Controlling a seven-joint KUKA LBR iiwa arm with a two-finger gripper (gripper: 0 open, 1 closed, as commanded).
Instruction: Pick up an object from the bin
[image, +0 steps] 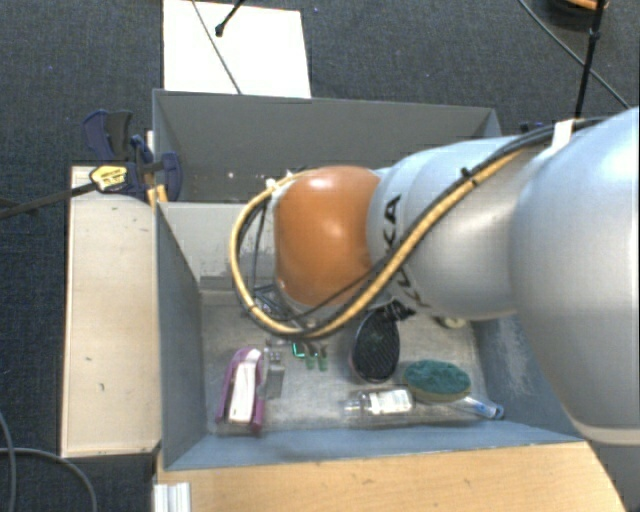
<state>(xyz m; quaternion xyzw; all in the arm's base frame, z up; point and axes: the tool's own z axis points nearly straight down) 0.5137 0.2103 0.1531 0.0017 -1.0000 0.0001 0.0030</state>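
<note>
1. The gripper (292, 328) was seen mid-bin (182, 340), under the orange cover (320, 235); whether it was open or closed could not be told.
2. Green bits (310, 354) lay nearest, between a purple stapler (243, 388) in the front-left corner and a black brush (376, 348).
3. Closing unseen might miss the bits or snag the stapler.

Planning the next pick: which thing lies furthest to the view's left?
The purple-and-white stapler, by the bin's wall; the black brush, green pad and clear bottle all lie to its right in the view.

Purple stapler (241, 391), green scrubber (437, 378)
</note>
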